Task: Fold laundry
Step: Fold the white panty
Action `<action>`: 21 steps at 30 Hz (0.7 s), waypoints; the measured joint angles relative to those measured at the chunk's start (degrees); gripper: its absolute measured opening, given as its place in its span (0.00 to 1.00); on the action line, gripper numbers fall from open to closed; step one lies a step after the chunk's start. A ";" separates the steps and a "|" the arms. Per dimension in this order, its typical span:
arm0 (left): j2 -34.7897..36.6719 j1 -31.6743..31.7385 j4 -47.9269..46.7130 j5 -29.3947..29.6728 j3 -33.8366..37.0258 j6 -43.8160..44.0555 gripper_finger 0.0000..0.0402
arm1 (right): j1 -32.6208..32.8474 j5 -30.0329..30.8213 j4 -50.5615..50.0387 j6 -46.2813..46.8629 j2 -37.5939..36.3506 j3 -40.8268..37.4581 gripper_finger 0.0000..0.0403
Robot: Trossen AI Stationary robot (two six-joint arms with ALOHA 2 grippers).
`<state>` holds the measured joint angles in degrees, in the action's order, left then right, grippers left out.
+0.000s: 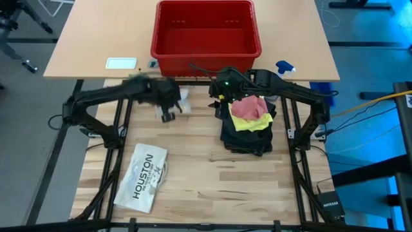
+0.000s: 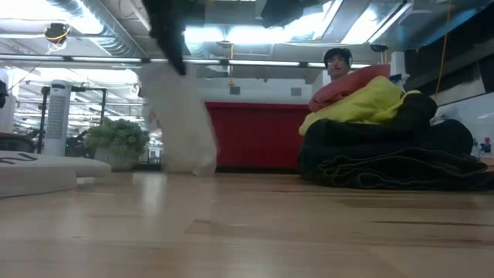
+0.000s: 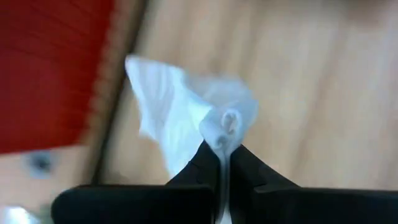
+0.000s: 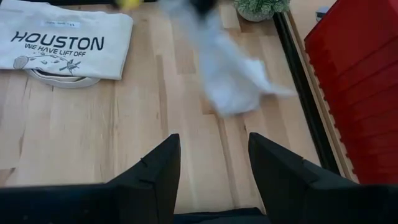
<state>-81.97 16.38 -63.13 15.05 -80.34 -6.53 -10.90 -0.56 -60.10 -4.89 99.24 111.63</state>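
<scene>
your left hand (image 3: 224,163) is pinched shut on the small white cloth (image 3: 180,112), lifted off the counter (image 1: 212,187) just in front of the red basket (image 1: 205,32). your right hand (image 4: 211,168) stands part open, empty, above the stack: pink cloth (image 1: 248,106), yellow t-shirt (image 1: 252,122), dark trousers (image 1: 248,138). these look folded already. the flat white item (image 4: 59,40) reads "houston we have lift off".

Bright, even light from ceiling strip lamps (image 2: 255,35), which glare white in the low view. The white cloth (image 2: 179,123) and the left hand (image 1: 168,111) above it smear with motion blur. Shadows beneath the trousers (image 2: 390,158) stay soft and faint.
</scene>
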 joint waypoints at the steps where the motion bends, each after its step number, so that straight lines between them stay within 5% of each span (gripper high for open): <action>1: 0.00 -1.26 0.55 -1.83 2.40 1.09 0.00 | 0.00 0.00 0.02 -0.06 -0.02 0.00 0.45; 7: -0.09 -11.31 9.25 -15.09 15.06 7.17 0.00 | 0.01 -0.92 -0.85 -1.52 -0.03 0.00 0.45; 16: -0.09 -18.40 22.66 -39.49 21.78 11.96 0.00 | 0.00 -5.62 1.92 -2.82 0.31 -3.22 0.45; 21: -0.07 -17.27 22.89 -39.53 21.83 12.15 0.00 | 0.00 -8.14 5.61 -0.84 0.39 -9.02 0.45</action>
<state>-82.04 -0.89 -40.25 -24.47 -58.51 5.62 -10.90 -8.70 -54.49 -5.73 99.63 102.61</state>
